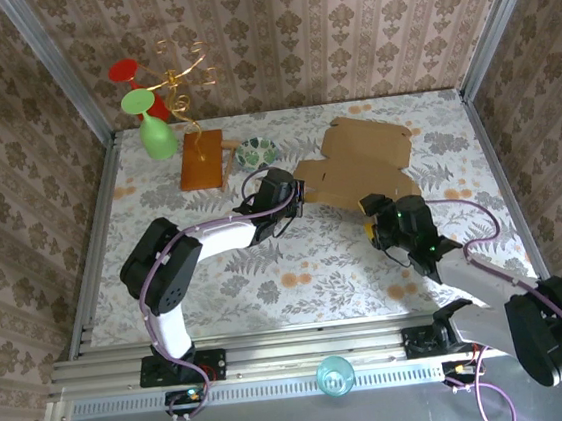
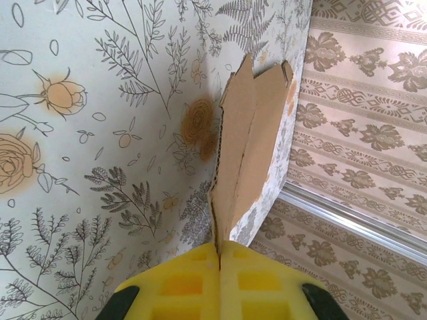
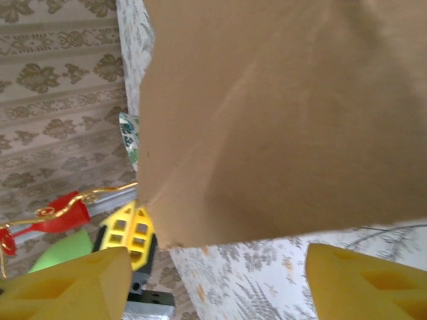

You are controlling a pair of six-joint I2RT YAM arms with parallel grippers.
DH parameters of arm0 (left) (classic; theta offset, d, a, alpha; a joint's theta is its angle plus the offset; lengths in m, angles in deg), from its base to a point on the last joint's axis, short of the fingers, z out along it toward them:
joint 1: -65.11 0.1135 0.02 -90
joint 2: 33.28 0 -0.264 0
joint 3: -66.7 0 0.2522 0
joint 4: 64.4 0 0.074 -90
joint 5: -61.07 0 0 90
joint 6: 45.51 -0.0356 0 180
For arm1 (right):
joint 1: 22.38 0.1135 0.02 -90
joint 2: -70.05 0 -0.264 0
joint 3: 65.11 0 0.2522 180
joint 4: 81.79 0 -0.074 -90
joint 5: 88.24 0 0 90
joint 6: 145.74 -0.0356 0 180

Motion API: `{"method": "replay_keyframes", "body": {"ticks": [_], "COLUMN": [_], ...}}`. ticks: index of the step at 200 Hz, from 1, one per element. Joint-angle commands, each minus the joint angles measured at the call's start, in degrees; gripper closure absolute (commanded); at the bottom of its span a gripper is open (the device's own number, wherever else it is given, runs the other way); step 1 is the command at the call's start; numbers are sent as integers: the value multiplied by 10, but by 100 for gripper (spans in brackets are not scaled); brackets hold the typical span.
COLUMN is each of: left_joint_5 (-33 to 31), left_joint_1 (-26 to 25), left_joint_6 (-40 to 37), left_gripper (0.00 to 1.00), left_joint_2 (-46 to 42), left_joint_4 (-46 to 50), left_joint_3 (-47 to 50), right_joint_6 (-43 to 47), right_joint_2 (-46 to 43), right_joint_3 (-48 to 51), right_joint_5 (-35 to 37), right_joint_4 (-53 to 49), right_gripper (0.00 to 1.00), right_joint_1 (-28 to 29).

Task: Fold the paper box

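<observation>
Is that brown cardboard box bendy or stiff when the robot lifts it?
Probably bendy at its creases: a flap of the cardboard box stands folded where the left gripper pinches it. Likely light, being thin sheet. Lying mostly flat, it shouldn't roll.

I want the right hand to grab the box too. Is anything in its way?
Nothing visible is. The right gripper is open and sits right at the edge of the paper box, with only table between them. The left gripper is pinched shut on another flap, off to the side.
</observation>
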Motion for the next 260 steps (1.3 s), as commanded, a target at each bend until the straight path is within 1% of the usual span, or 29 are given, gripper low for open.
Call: {"method": "replay_keyframes", "body": {"ticks": [1, 23, 85, 99, 104, 113, 116, 118, 124, 133, 146, 153, 174, 200, 213, 230, 246, 260], "left_joint_5": [4, 4, 13, 17, 19, 23, 26, 28, 34, 43, 53, 56, 61, 55, 47, 35, 23, 17], "left_joint_1": [-5, -6, -6, -5, -5, -3, -1, 0, 3, 10, 24, 35, 70, 118, 136, 152, 161, 169], "left_joint_6": [12, 11, 19, 17, 15, 10, 7, 4, -5, -26, -69, -96, -186, -260, -298, -342, -374, -389], "left_gripper": [100, 100, 100, 100, 100, 100, 96, 94, 83, 73, 64, 62, 61, 62, 63, 65, 66, 67], "left_joint_2": [-22, -28, -42, -45, -47, -52, -54, -54, -60, -74, -102, -120, -172, -227, -253, -280, -300, -315], "left_joint_4": [19, 21, 27, 26, 25, 20, 19, 19, 22, 32, 65, 88, 166, 225, 257, 302, 341, 364], "left_joint_3": [-15, -12, -7, -5, -5, -2, -2, -1, 0, 1, 1, 1, 1, 11, 9, 1, -9, -12], "right_joint_6": [-22, -25, -34, -34, -32, -21, -17, -14, -4, 17, 56, 77, 152, 181, 169, 119, 65, 36], "right_joint_2": [29, 47, 82, 80, 78, 71, 67, 64, 55, 39, 22, 17, 10, 11, 9, -2, -8, -4], "right_joint_3": [-14, -32, -65, -72, -76, -86, -91, -95, -108, -129, -169, -196, -299, -423, -485, -554, -624, -684], "right_joint_5": [38, 50, 76, 84, 85, 87, 87, 88, 89, 91, 84, 73, 54, 48, 57, 81, 117, 156], "right_joint_4": [55, 61, 60, 49, 44, 26, 17, 9, -14, -46, -90, -112, -198, -295, -354, -441, -531, -589], "right_gripper": [40, 51, 72, 84, 86, 96, 100, 100, 100, 100, 100, 100, 100, 100, 100, 100, 100, 100], "right_joint_1": [6, 6, 5, 4, 2, -3, -6, -7, -11, -20, -37, -46, -63, -61, -52, -31, 8, 47]}}
